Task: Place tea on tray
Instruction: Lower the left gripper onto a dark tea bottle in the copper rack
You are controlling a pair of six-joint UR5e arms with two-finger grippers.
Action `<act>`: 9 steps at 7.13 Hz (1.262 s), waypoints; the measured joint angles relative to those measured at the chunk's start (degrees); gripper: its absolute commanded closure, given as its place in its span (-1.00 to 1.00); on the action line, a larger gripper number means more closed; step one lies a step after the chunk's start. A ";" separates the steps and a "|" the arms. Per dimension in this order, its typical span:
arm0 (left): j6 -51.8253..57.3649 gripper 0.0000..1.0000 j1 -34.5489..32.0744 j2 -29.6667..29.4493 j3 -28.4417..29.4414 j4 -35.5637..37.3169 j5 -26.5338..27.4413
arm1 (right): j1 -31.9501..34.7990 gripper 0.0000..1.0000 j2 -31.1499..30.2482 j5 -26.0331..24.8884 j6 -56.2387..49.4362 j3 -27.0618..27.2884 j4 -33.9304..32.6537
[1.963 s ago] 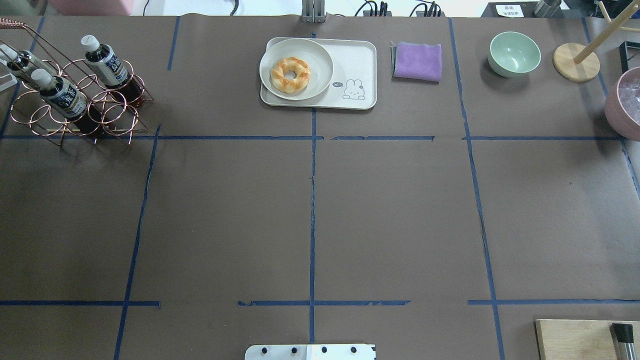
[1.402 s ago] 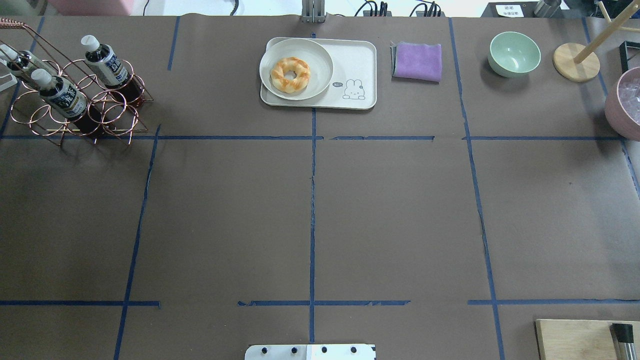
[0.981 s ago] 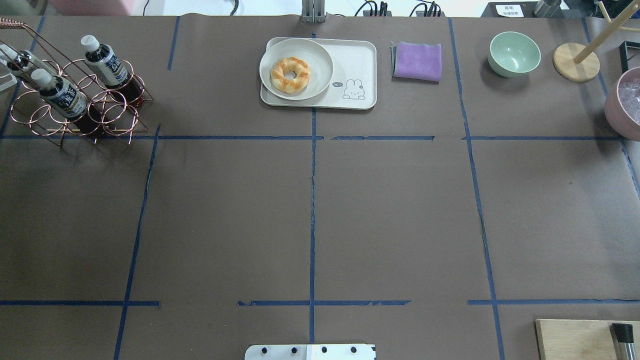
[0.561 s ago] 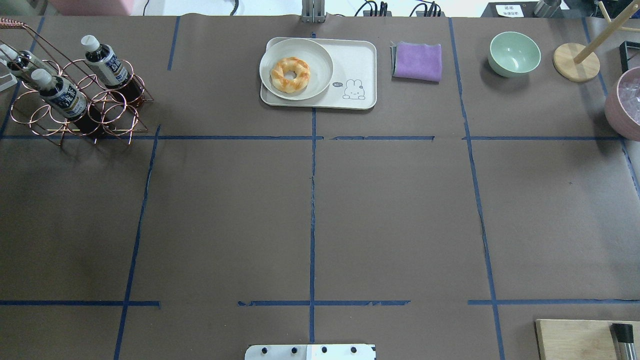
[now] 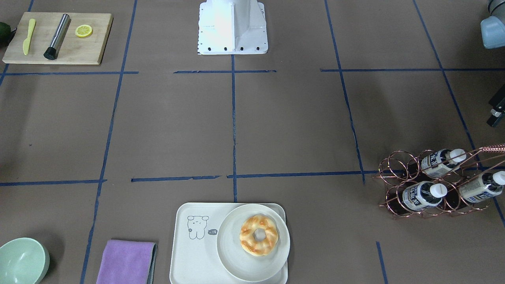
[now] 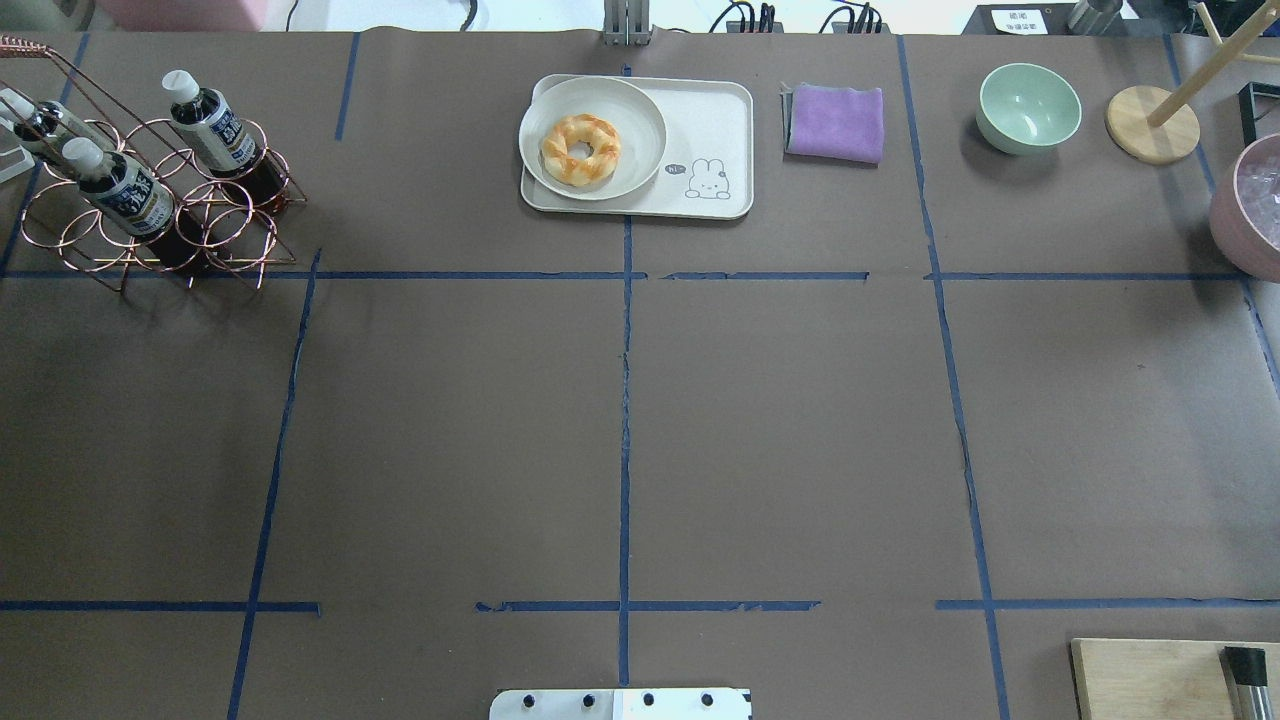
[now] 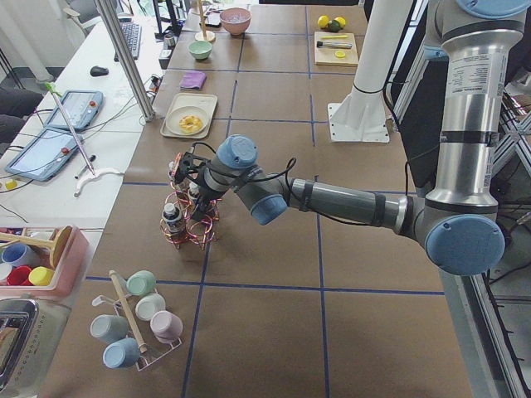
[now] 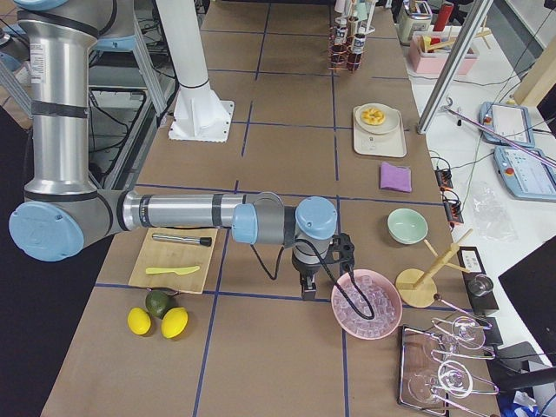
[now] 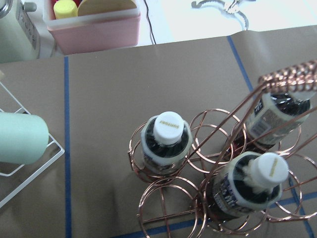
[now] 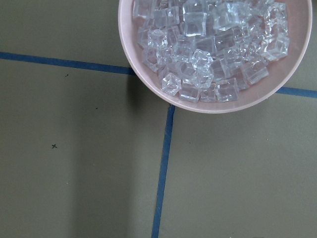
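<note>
Three tea bottles stand in a copper wire rack (image 6: 150,230) at the table's far left: tea (image 6: 208,128), tea (image 6: 125,190) and tea (image 6: 35,122), with white caps and pale labels. From the left wrist view I look down on tea (image 9: 167,139) and its neighbours. The cream tray (image 6: 715,115) sits at the far middle and holds a round plate (image 6: 640,110) with a doughnut (image 6: 580,148). My left gripper (image 7: 181,166) hovers just over the rack; it is open. My right gripper (image 8: 306,287) hangs beside a pink bowl of ice (image 8: 365,304); it is open too.
A purple cloth (image 6: 835,122), a green bowl (image 6: 1028,105) and a wooden stand (image 6: 1152,123) lie right of the tray. A cutting board (image 5: 57,37) holds a knife, a metal rod and a lemon slice. A rack of mugs (image 7: 137,319) stands beyond the bottle rack.
</note>
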 measured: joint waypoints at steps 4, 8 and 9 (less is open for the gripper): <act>-11.86 -0.80 12.11 -0.04 -0.79 -7.12 19.38 | 0.00 -1.00 -0.06 0.10 0.00 0.01 0.04; -12.32 -0.64 15.73 -0.09 -1.91 -7.10 25.01 | 0.00 -1.00 -0.01 0.04 -0.02 -0.10 0.04; -12.31 -0.60 16.31 -0.09 -1.84 -7.06 25.58 | 0.00 -1.00 -0.01 0.02 -0.06 -0.13 0.04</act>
